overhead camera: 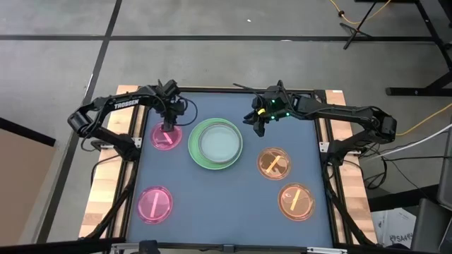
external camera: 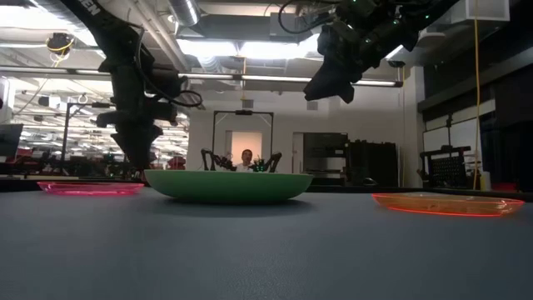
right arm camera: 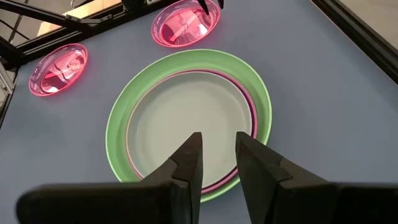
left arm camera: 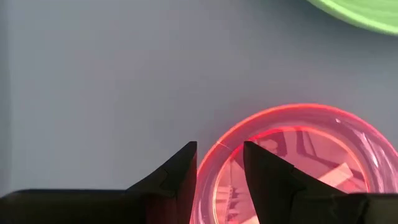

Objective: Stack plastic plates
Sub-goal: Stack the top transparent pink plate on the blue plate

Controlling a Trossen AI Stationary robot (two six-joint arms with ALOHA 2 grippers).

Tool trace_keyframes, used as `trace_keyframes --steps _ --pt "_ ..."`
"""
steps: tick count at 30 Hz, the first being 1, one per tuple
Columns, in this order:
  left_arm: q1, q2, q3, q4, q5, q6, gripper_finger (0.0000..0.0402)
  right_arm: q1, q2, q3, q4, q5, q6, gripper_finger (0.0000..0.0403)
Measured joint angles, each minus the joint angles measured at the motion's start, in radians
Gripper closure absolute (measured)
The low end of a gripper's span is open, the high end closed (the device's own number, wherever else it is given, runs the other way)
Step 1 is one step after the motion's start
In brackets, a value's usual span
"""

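A bright green plate (overhead camera: pixel 215 143) lies at the table's middle with a purple plate (right arm camera: pixel 249 102) and a pale blue-grey plate (right arm camera: pixel 186 121) nested in it. One pink plate (overhead camera: pixel 167 137) lies to its left and another (overhead camera: pixel 155 204) lies near left. Two orange plates (overhead camera: pixel 274 163) (overhead camera: pixel 296 201) lie on the right. My left gripper (left arm camera: pixel 219 163) is low over the far pink plate, open a little, with one finger outside its rim (left arm camera: pixel 214 155) and one inside. My right gripper (overhead camera: pixel 256 125) hangs above the green plate's far right edge, slightly open and empty. My left gripper's fingers point down and straddle the pink plate's rim (left arm camera: pixel 211 163) at its far side, one finger inside the plate and one outside. I cannot tell whether they touch the rim. The plate lies flat on the table.
The dark mat has free room along the near edge between the near pink plate and the near orange plate. Wooden strips and the frame (overhead camera: pixel 325 95) run along the mat's sides. A person sits far off in the room behind (external camera: pixel 246 158).
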Motion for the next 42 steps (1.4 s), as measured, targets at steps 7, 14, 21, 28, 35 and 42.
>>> trace_keyframes --steps 7,14,21,28,35,42 --pt "0.0 0.0 0.0 -0.033 0.0 0.043 0.0278 0.0 0.0 0.0 0.001 0.0 0.0 0.0316" --pt "0.0 0.0 0.0 -0.031 0.001 0.067 0.0278 0.0 0.0 0.0 0.001 0.0 0.0 0.0316" --pt "0.0 0.0 0.0 -0.02 0.001 0.072 0.0278 0.0 0.0 0.0 0.001 0.0 -0.002 0.0316" --pt "0.0 0.067 0.0 -0.015 -0.004 0.095 0.0278 0.0 0.0 0.0 0.001 0.0 -0.002 0.0316" --pt "0.0 0.137 0.0 0.022 -0.009 0.095 0.0278 0.0 0.0 0.0 0.001 0.0 -0.003 0.0316" --pt "0.0 0.148 0.0 0.035 -0.009 0.097 0.0278 0.0 0.0 0.0 0.001 0.0 -0.003 0.0316"
